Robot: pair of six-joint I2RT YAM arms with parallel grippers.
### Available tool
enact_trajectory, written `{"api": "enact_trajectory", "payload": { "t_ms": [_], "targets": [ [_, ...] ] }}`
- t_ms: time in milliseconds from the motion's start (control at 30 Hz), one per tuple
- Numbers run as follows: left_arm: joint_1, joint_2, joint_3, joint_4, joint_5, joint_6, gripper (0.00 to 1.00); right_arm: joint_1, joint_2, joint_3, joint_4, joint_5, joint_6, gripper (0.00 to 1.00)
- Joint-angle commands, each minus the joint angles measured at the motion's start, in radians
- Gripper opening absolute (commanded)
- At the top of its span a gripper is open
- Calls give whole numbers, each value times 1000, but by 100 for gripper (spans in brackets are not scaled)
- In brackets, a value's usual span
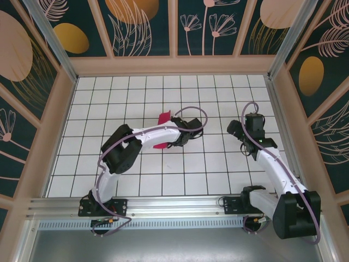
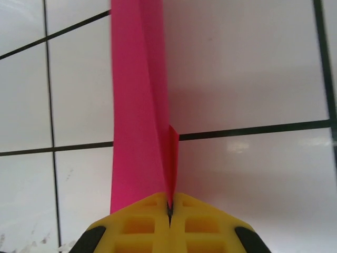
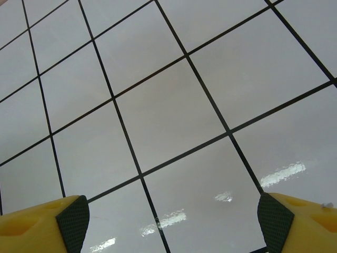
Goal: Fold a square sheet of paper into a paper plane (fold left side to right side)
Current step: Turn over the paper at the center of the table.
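White black-gridded tabletop (image 1: 163, 180); wood-framed floral wall panels (image 1: 142, 22); pink paper (image 1: 163, 117) mid-table.

Paper plane (image 2: 138, 105) is magenta-pink; table (image 3: 174, 116) white with black grid lines; fingers (image 3: 31, 229) yellow, pads (image 3: 73, 221) black; walls (image 1: 218, 38) teal with peach florals.

A white table (image 1: 218, 169) is marked with a black grid of square tiles, glossy enough to catch reflections. Pale wooden walls (image 1: 169, 65) close its left, far and right sides, and a metal rail (image 1: 174, 204) runs along the near edge. Near the middle is folded magenta-pink paper (image 1: 163, 117), partly hidden; whether it touches the tiles is unclear.
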Motion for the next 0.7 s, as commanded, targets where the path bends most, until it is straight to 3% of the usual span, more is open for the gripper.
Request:
{"api": "enact_trajectory", "payload": {
  "t_ms": [0, 133, 333, 400, 533, 667],
  "targets": [
    [0, 46, 93, -36, 78, 38, 4, -10, -14, -28, -13, 0, -9, 86],
    [0, 111, 165, -3, 174, 80, 10, -15, -11, -39, -2, -28, -8, 87],
    [2, 197, 296, -33, 219, 105, 26, -17, 6, -46, 15, -66, -11, 87],
    [4, 202, 337, -30, 235, 119, 39, -17, 18, -46, 21, -115, -18, 87],
    [23, 159, 372, 27, 323, 150, 58, -18, 34, -54, 67, -221, -41, 87],
    [81, 3, 230, 226, 451, 162, 66, -6, 72, -60, 166, -416, -30, 87]
  ]
}}
